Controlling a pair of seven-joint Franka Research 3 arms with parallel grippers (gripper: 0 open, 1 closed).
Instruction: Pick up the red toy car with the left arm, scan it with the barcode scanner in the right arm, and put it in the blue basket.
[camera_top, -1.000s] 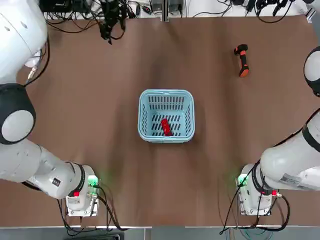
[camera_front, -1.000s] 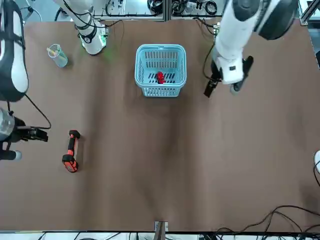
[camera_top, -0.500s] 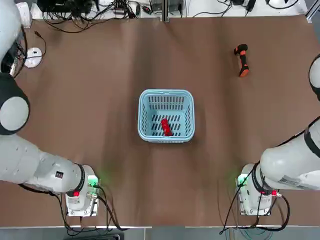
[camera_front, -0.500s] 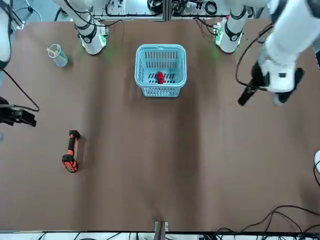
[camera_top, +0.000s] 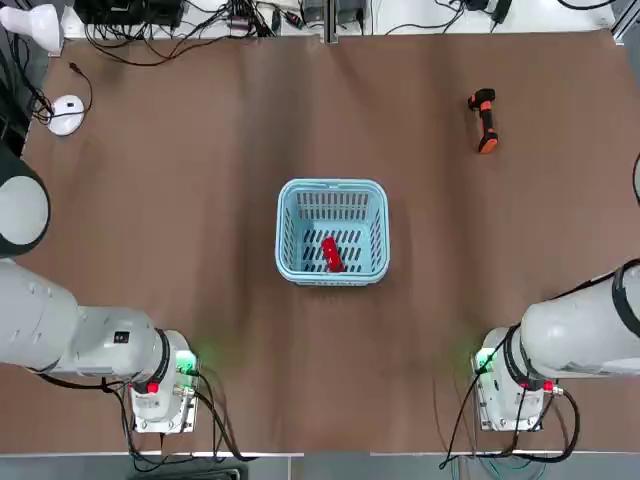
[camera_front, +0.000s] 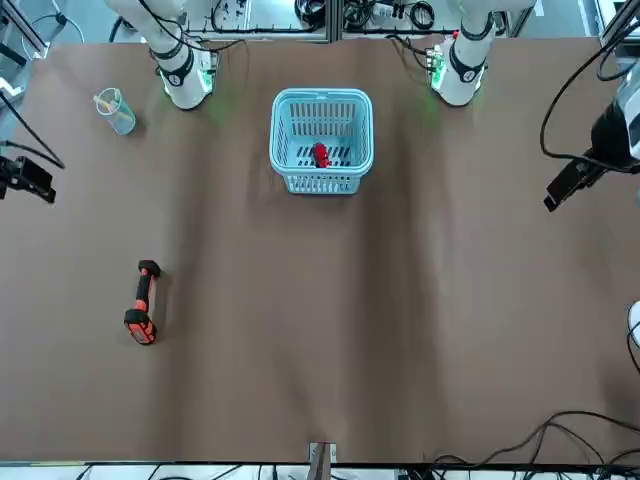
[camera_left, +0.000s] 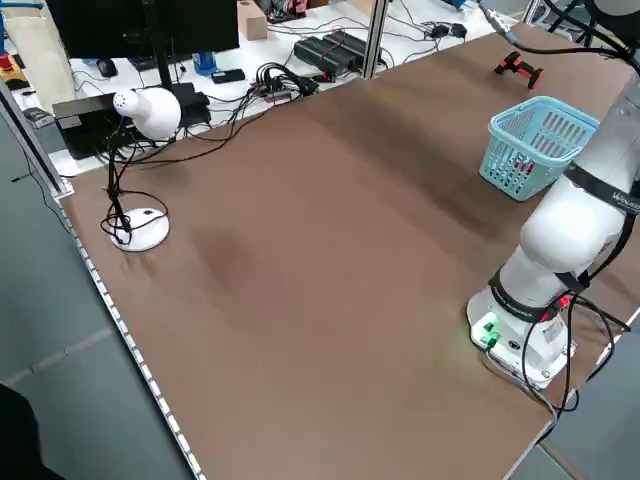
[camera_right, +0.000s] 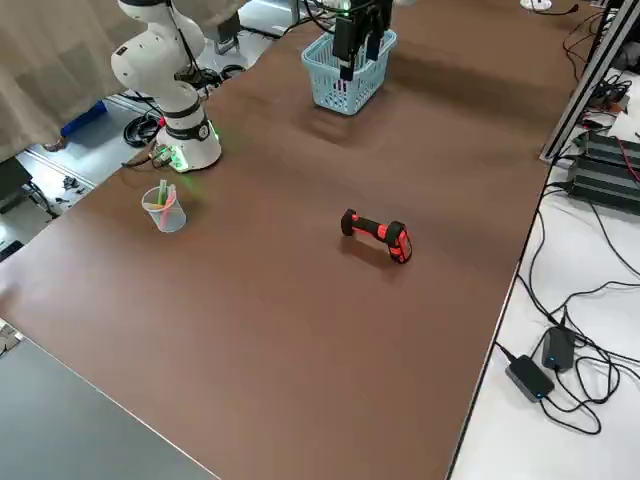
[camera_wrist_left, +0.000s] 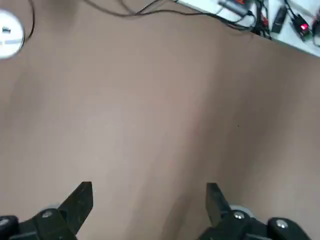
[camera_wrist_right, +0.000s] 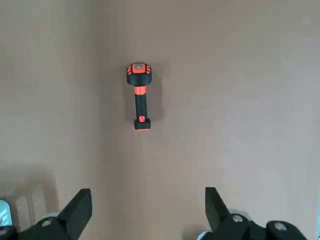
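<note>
The red toy car (camera_top: 331, 254) lies inside the blue basket (camera_top: 292, 205) at the table's middle, also seen in the front view as the car (camera_front: 320, 155) in the basket (camera_front: 321, 98). The black and orange barcode scanner (camera_top: 484, 120) rests flat on the table at the far right, free of any grip. My left gripper (camera_wrist_left: 148, 200) hangs open and empty above bare table at the left edge. My right gripper (camera_wrist_right: 147, 205) is open and empty too, high over the scanner (camera_wrist_right: 139, 96) near the right edge.
A white round stand base sits at the far left corner. A clear cup (camera_front: 115, 110) with sticks in it stands near the right arm's base. Cables and boxes line the table's far edge. Both arm bases (camera_top: 160, 385) sit at the near edge.
Both arms have swung outward, the left gripper from beside the basket to the left edge, the right toward the right edge. Car, basket and scanner have stayed put.
</note>
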